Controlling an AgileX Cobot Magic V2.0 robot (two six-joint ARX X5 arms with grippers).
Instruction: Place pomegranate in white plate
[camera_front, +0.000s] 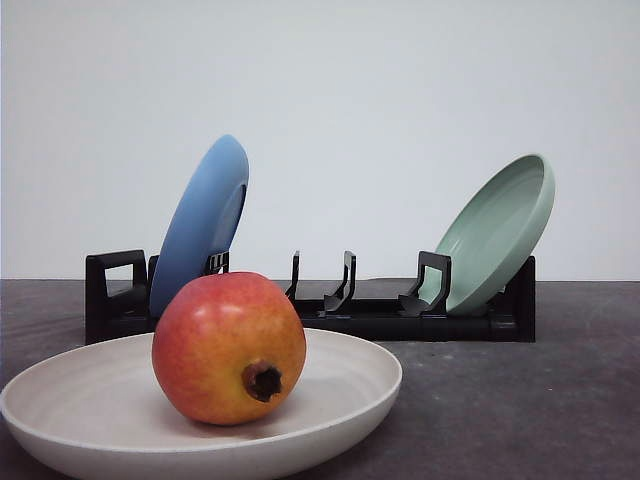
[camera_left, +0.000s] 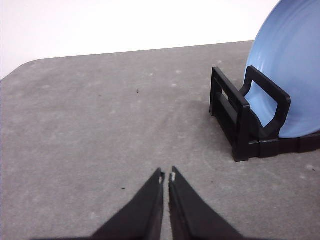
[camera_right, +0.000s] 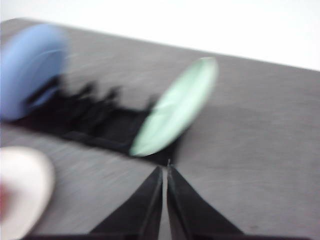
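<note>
Pomegranate (camera_front: 229, 347): sits inside the white plate (camera_front: 345, 385), slightly right of the plate's middle in the front view, resting on the dish floor with nothing holding it.
Heading: the dark calyx nub faces the camera and a little downward — the fruit lies on its side, not stem-up.
Long axis: nearly round, so the axis is weak; it runs from the nub back through the fruit, roughly toward the rack (camera_front: 380, 318), tilted slightly down at the front.
Left claw (camera_left: 167, 176): fingers together, nothing between them, over bare table (camera_left: 100, 125) beside the rack end that holds the blue plate (camera_left: 290, 70).
Right claw (camera_right: 164, 169): fingers together and empty; the right wrist view is blurred, so finer detail is unclear.
Task state: by the look of it, the placing is done.
Risk: a round fruit on a smooth shallow dish may roll — a bump to the plate or table could send it toward the low rim.
Second risk: the green plate (camera_front: 497, 232) leans in the rack near the right claw; a careless sweep could knock it.
</note>
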